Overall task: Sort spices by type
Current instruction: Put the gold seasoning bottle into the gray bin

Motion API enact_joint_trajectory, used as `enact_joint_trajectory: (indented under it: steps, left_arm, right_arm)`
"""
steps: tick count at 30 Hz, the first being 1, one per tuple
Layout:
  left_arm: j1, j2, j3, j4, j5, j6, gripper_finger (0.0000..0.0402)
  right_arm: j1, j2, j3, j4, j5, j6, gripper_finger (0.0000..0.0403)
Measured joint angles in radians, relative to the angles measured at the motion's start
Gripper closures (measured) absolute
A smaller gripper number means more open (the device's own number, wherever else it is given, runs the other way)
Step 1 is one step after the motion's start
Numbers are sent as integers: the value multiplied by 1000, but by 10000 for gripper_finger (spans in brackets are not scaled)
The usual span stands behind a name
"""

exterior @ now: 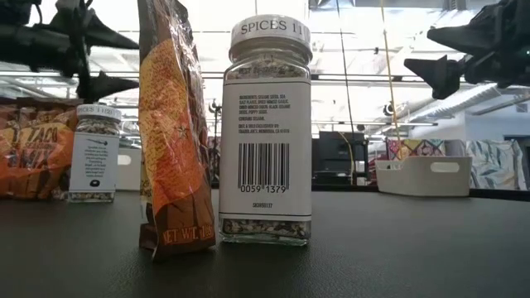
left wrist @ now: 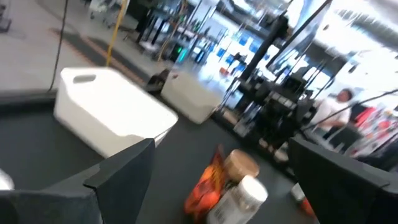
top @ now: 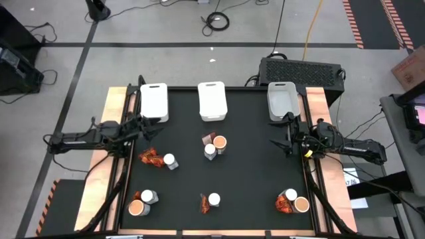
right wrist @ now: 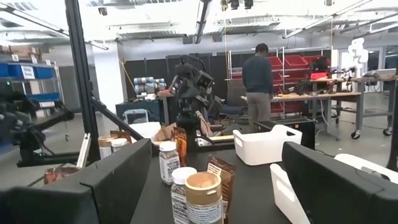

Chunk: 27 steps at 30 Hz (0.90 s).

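Your left gripper [top: 141, 123] sits wide open, holding nothing, at the left table edge just beside the left white bin [top: 153, 101]. Right gripper [top: 287, 141] is the same: jaws wide, empty, at the right edge just below the right white bin [top: 281, 101].

Spices lie in five clusters on the black table [top: 252, 172]:
- left-middle: a red-orange sachet [top: 151, 158] touching a clear jar [top: 170, 160]
- centre: sachet, jar and tan-topped tub [top: 220, 143] bunched together below the middle bin [top: 212, 100]
- front left, front centre and front right: more of the same

All three bins look empty from above.

Only the low view gives you label detail: front-centre jar [exterior: 267, 132] upright, barcode facing the camera, a sachet [exterior: 172, 124] standing just beside it and blocking the table behind. The overhead can't show that.

Left wrist view is blurred; you get a bin and the centre cluster between the fingers [left wrist: 118, 180]. Right wrist view shows a person [right wrist: 257, 81] standing at a bench well behind the table, unseen overhead.
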Motion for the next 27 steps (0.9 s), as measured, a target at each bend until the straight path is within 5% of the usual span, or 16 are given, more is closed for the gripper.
enact_joint_trajectory:
  steps: [6,14,19,27]
  left_arm:
    - [0,203,0,289,31,123,34]
    - [0,469,168,227,138,246,34]
    - [0,542,243,154,150,406,34]
    - [0,551,243,90,129,533,34]
  right_arm:
    - [4,1,2,-6,-1,76,46]
    - [3,102,139,-71,11,79,46]
    - [3,295,290,-132,111,49,46]
    - [3,730,583,-250,111,-30,46]
